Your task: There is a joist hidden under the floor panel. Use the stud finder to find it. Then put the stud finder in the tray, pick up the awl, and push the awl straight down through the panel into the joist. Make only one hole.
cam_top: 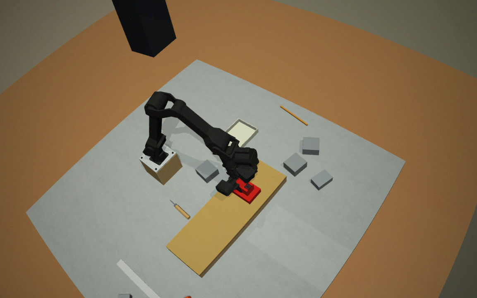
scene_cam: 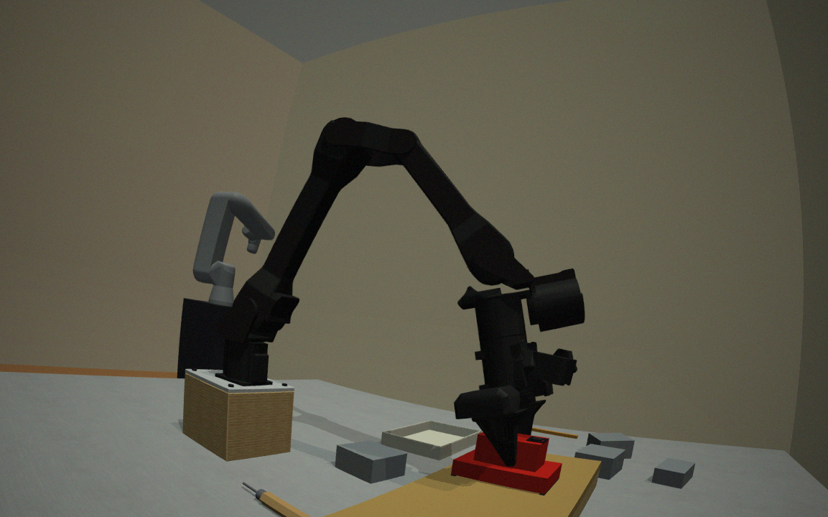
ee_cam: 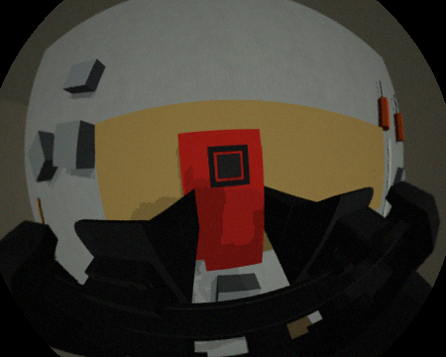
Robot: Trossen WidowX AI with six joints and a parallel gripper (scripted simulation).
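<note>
The red stud finder (cam_top: 249, 191) (scene_cam: 519, 466) (ee_cam: 225, 166) rests flat on the tan floor panel (cam_top: 216, 231) (scene_cam: 468, 501) (ee_cam: 138, 159), near the panel's far end. Its square indicator window is dark. My gripper (cam_top: 237, 184) (scene_cam: 508, 453) (ee_cam: 225, 190) is shut on the stud finder's raised grip, pointing straight down. The awl (cam_top: 180, 209) (scene_cam: 272, 498), with a wooden handle and thin metal tip, lies on the grey mat left of the panel. The white tray (cam_top: 245, 130) (scene_cam: 403, 443) stands behind the panel, partly hidden by my arm.
Several grey blocks (cam_top: 206, 170) (cam_top: 294, 163) (cam_top: 310, 145) (cam_top: 321, 179) lie around the panel's far end. A thin orange stick (cam_top: 293, 115) lies further back. My arm's wooden base block (cam_top: 162, 170) (scene_cam: 236, 418) stands to the left. A white strip (cam_top: 136, 277) lies at the mat's front.
</note>
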